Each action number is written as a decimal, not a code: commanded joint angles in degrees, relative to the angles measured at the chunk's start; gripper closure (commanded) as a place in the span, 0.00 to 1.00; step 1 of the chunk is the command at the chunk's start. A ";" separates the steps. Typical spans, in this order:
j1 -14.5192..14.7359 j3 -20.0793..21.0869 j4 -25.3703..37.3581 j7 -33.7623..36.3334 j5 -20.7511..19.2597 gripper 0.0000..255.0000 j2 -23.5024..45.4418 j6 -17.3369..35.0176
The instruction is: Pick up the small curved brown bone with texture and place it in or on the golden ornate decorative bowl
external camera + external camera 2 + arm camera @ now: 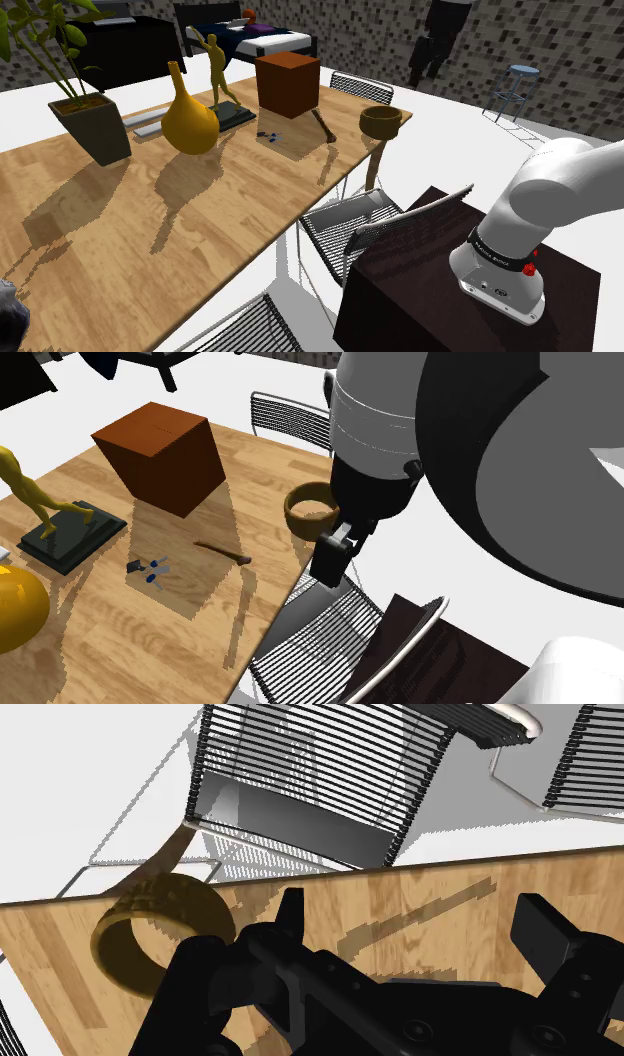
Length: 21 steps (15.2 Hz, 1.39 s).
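One slim brown bone (222,552) lies on the wooden table (100,642) beside one rust-brown box (165,457), apart from one golden bowl (310,510) at the table's edge. One gripper (410,909) hovers just beside the bowl, fingers spread, clasping nothing.

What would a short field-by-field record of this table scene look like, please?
bone: flat on the table near the brown box, apart from the bowl
bowl: upright near the table's edge, nothing seen inside
gripper: above the table's edge beside the bowl, jaws apart, holding nothing
other items: figurine, yellow vase, potted plant
task state: bone not yet picked up
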 commanded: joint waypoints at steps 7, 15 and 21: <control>1.71 -3.71 -8.85 -8.75 -2.02 0.00 2.99 17.93; 5.60 -9.95 -13.94 -21.46 -2.31 0.00 15.06 43.08; 12.79 -16.95 -12.18 -35.03 3.64 0.00 28.53 60.42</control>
